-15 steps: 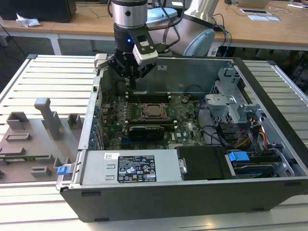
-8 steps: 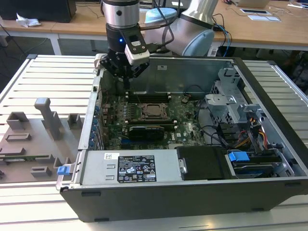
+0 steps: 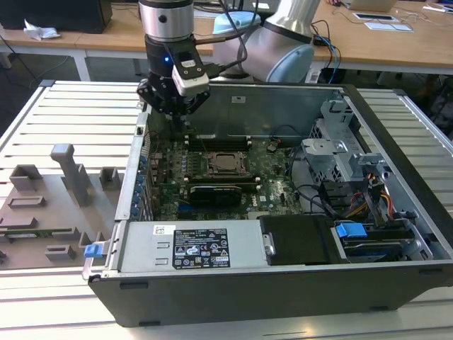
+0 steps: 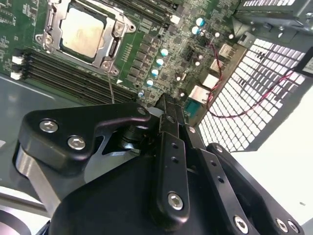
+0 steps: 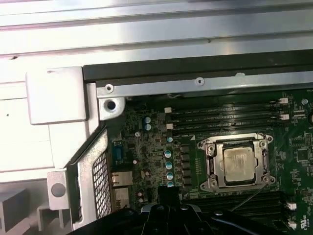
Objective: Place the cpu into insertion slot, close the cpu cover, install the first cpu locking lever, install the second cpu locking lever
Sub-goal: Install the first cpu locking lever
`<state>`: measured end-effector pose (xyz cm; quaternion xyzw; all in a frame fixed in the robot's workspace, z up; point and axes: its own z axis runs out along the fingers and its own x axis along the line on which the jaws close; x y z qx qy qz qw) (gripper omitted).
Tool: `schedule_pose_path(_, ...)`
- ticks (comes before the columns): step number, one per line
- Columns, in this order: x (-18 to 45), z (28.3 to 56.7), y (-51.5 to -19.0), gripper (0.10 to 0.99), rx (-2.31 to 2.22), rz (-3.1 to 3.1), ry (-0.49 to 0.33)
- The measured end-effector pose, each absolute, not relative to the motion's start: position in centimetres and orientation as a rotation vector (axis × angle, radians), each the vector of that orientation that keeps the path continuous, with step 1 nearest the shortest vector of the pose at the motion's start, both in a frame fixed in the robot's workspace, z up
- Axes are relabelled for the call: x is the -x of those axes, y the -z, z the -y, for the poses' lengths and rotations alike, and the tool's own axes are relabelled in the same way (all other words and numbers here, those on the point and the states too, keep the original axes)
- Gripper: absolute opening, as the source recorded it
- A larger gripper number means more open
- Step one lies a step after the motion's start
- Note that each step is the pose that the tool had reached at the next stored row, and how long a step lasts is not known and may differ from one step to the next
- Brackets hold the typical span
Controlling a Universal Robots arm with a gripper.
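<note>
Indoors, an open computer case point(image 3: 283, 283) lies on a slatted metal counter point(image 3: 64, 113), with wooden desks point(image 3: 396, 42) behind. Above the case's back corner at the exterior view's left, the arm hangs straight down, its end effector point(image 3: 173, 106) closed on nothing. Well apart from it, the cpu point(image 5: 239, 164) sits flat in its socket on the green board point(image 3: 276, 191), silver top up, with the cpu cover point(image 5: 211, 164) framing it.

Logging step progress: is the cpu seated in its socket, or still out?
In: the cpu lies flat in the socket, the cpu cover framing it, in both wrist views.
</note>
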<state>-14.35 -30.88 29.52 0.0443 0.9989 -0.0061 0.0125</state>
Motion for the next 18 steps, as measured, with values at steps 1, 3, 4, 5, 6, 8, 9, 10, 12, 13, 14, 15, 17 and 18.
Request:
schedule_pose_path(1, 14.4, 30.8, -29.5, 0.106, -0.138, -3.114, 0.019)
schedule_pose_path(3, 14.3, 30.4, -29.4, 0.106, -0.138, -3.114, 0.019)
schedule_pose_path(4, 14.3, 30.1, -29.3, 0.106, -0.138, -3.114, 0.019)
schedule_pose_path(5, 14.2, 29.9, -29.1, 0.106, -0.138, -3.114, 0.019)
schedule_pose_path(6, 14.1, 29.7, -28.8, 0.106, -0.138, -3.114, 0.019)
schedule_pose_path(8, 14.0, 29.4, -28.2, 0.106, -0.138, -3.114, 0.019)
schedule_pose_path(9, 14.0, 29.3, -28.1, 0.106, -0.138, -3.114, 0.019)
schedule_pose_path(10, 13.7, 29.1, -27.9, 0.106, -0.138, -3.114, 0.019)
schedule_pose_path(12, 13.4, 28.7, -27.5, 0.106, -0.138, -3.114, 0.019)
schedule_pose_path(13, 13.2, 28.5, -27.3, 0.106, -0.138, -3.114, 0.019)
schedule_pose_path(14, 13.0, 28.3, -27.1, 0.106, -0.138, -3.114, 0.019)
schedule_pose_path(15, 12.8, 28.2, -27.0, 0.106, -0.138, -3.114, 0.019)
schedule_pose_path(17, 12.4, 27.9, -26.8, 0.106, -0.138, -3.114, 0.019)
schedule_pose_path(18, 12.1, 27.8, -26.7, 0.106, -0.138, -3.114, 0.019)
